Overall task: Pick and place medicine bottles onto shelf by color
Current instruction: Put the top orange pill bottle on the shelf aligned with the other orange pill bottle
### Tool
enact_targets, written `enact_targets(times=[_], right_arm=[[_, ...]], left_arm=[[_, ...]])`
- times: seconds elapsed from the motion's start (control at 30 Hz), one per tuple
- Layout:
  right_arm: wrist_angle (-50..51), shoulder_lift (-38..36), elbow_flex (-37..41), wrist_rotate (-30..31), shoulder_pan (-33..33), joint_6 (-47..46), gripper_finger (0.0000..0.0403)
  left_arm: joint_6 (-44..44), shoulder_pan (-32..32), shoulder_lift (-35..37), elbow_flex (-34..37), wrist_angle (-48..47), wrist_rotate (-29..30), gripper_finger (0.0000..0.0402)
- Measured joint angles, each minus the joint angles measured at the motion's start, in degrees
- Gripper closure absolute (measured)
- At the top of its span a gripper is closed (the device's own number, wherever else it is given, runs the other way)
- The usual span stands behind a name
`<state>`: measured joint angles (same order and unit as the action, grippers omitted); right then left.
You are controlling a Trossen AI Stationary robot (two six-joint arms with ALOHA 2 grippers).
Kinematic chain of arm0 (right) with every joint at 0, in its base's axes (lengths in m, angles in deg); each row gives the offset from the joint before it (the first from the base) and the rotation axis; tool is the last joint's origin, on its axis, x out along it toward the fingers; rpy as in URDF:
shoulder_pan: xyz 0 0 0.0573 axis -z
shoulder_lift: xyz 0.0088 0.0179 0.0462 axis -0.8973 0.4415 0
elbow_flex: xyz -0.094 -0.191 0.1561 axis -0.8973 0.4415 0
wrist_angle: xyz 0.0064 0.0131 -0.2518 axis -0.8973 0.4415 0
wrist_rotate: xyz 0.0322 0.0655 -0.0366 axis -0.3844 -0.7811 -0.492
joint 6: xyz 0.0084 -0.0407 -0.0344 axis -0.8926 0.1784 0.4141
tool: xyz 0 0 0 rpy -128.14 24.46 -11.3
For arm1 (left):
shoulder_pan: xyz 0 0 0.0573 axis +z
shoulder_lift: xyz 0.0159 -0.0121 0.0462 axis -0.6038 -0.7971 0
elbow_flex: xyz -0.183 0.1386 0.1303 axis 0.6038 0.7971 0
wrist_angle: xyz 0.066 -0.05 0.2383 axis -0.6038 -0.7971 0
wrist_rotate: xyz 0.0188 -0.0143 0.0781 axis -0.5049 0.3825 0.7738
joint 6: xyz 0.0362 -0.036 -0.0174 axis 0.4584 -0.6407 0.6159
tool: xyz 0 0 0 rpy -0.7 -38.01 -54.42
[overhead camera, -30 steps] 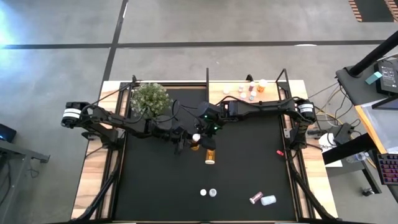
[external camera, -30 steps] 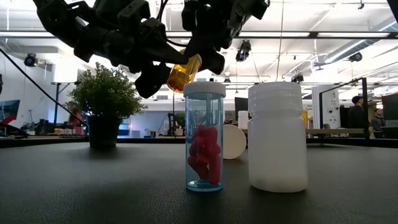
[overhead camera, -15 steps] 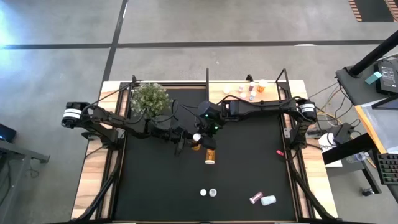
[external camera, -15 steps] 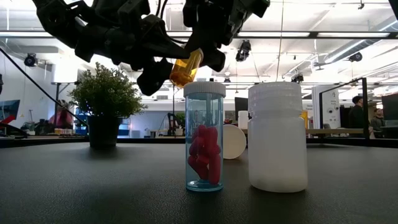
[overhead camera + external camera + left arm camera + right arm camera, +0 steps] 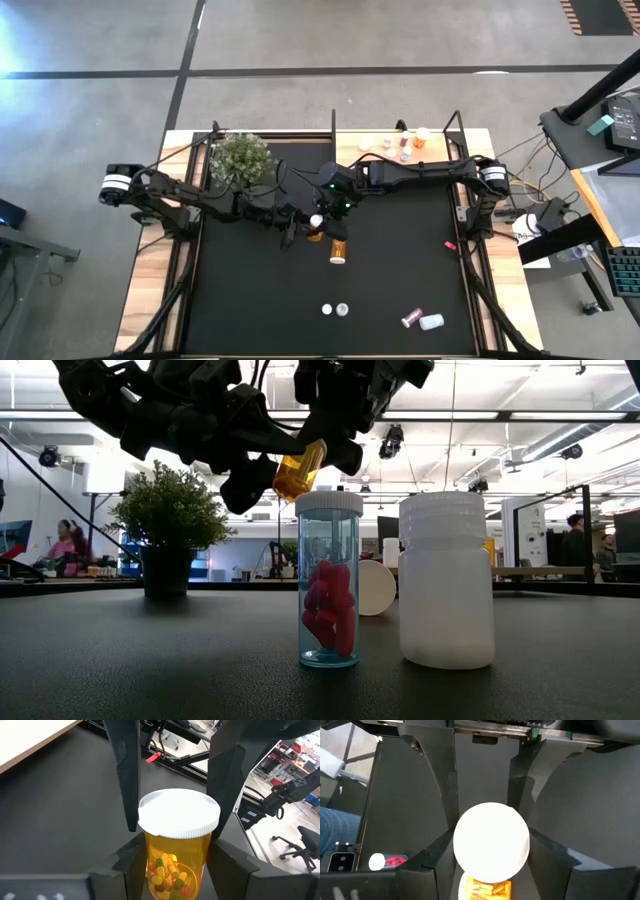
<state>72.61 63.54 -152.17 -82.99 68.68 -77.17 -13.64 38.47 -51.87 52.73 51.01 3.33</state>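
Observation:
An orange medicine bottle (image 5: pixel 316 224) with a white cap hangs over the middle of the black table between my two grippers. My left gripper (image 5: pixel 293 222) is shut on it from the table's left. My right gripper (image 5: pixel 322 211) comes from the right and is shut on the cap. In the low view the bottle (image 5: pixel 298 472) is tilted and its cap is hidden behind the right fingers. The shelf (image 5: pixel 440 150) at the far right holds several small bottles by their bases. My left gripper pinches the bottle's amber body (image 5: pixel 172 865) between its two fingers, one on each side. The fingers come nearly level from the table's left and lie along the bottle. The bottle is lifted clear and tilted, cap end away from this gripper. My right gripper has its two fingers on opposite edges of the white cap (image 5: pixel 465 845), seen in the left wrist view as dark fingers (image 5: pixel 129 795) flanking the cap. They slant down from the table's right. The bottle stays clear of the table.
A second orange bottle (image 5: pixel 338 250) lies on the mat just near of the grippers. Two small bottles (image 5: pixel 335 310) stand near the front edge; a pink one (image 5: pixel 411 318) and a white one (image 5: pixel 432 321) lie front right. A potted plant (image 5: pixel 240 158) stands far left.
The orange bottle's capped end has tipped slightly upward between the two grippers. Both arms otherwise stay where they were.

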Motion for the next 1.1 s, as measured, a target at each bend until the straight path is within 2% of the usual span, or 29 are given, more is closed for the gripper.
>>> enact_targets(times=[0.13, 0.4, 0.57, 0.97, 1.1], right_arm=[[0.0, 0.0, 0.0, 0.0, 0.0, 0.0, 0.0209], [0.0, 0.0, 0.0, -0.1, 0.0, -0.1, 0.0207], [0.3, 0.0, -0.1, 0.0, 0.0, -0.1, 0.0208], [7.5, -2.2, 0.0, 1.1, 0.4, -1.3, 0.0208], [12.1, -3.3, 0.0, 4.2, 0.4, -1.3, 0.0208]], left_arm=[[-0.1, 0.0, 0.0, 0.0, 0.0, 0.0, 0.0229], [-2.9, 0.1, 0.0, 0.0, 0.0, 0.2, 0.0162], [-3.0, 0.1, 0.0, 0.2, 0.0, 0.2, 0.0137], [-3.3, 0.1, 0.2, 0.0, 1.4, 0.2, 0.0129], [-3.2, 0.1, 0.2, 0.0, 1.2, 0.2, 0.0129]])
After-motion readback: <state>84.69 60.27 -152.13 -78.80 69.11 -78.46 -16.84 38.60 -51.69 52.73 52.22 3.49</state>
